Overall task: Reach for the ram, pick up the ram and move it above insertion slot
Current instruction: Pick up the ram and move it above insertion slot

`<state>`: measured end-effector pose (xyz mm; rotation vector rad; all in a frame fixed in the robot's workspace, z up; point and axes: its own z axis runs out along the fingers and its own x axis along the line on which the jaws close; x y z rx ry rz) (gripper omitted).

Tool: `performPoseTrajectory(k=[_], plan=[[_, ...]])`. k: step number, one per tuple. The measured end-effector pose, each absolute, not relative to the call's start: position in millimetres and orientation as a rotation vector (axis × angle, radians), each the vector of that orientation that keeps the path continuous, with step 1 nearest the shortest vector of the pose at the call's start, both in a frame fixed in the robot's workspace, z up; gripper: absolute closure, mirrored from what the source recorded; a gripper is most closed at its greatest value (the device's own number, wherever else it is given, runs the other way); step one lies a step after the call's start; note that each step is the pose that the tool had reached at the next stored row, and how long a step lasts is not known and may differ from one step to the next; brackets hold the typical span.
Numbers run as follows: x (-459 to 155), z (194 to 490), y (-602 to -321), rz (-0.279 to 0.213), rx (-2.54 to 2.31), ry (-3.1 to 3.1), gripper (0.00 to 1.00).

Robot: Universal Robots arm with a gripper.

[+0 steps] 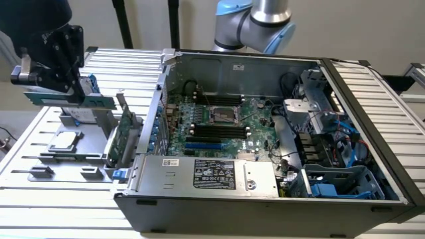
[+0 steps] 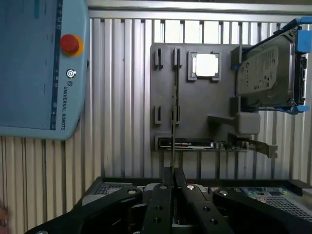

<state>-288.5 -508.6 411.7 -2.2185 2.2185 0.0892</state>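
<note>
We see the pincer [image 1: 50,94] closed on the ram [image 1: 69,99], which it holds lifted clear of the grey holder [image 1: 66,172] under it. In the wrist view the two fingers [image 2: 161,209] meet on the stick's thin edge [image 2: 173,126], so the ram [image 2: 173,126] runs straight out from between them, edge-on to the camera. So the reach and the pick look done, in our judgement. What is left is the carry: the slots [image 1: 219,130] sit on the board [image 1: 219,119] inside the open case [image 1: 265,199], well away from the pincer toward the exterior view's right, and the ram is not above them yet.

Below the pincer, the holder carries a chip [image 1: 64,141], one bare pair of clips [image 1: 66,173] and another pair with a second ram stick in it. A card [image 1: 121,134] with a metal bracket stands upright between the pincer and the case wall. In the wrist view a drive [image 2: 268,68] in a blue frame sits on the holder's far side, and a pendant [image 2: 44,68] lies on the slatted table [image 2: 122,73] beside the holder.

As for pose, the wrist [image 1: 50,45] hangs above the holder, pincer pointing down and the ram held level, long side roughly flat. The arm's upper joints [image 1: 256,22] rise behind the case, so the arm reaches across from the case's far side to the table at the exterior view's left.
</note>
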Motion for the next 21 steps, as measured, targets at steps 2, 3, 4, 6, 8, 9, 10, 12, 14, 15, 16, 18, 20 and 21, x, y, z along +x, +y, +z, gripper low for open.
performPoseTrajectory(k=[2, 3, 4, 6, 8, 9, 10, 12, 14, 15, 16, 18, 20, 21], plan=[[-279, 416, -509, 0.098, -2.215, 2.214, 0.87], [-275, 417, -509, 0.102, -2.213, 2.212, 0.87], [-270, 419, -509, 0.107, -2.21, 2.21, 0.87], [-261, 422, -509, 0.115, -2.206, 2.205, 0.87], [-252, 425, -509, 0.125, -2.202, 2.201, 0.87], [-247, 426, -509, 0.13, -2.2, 2.198, 0.87], [-243, 427, -509, 0.135, -2.198, 2.196, 0.87], [-234, 429, -509, 0.144, -2.194, 2.191, 0.87], [-225, 431, -509, 0.151, -2.19, 2.188, 0.87], [-220, 431, -509, 0.154, -2.189, 2.186, 0.87], [-215, 431, -509, 0.156, -2.188, 2.185, 0.87], [-206, 432, -509, 0.159, -2.187, 2.184, 0.87], [-197, 432, -509, 0.16, -2.186, 2.183, 0.87], [-193, 432, -509, 0.161, -2.186, 2.183, 0.87]])
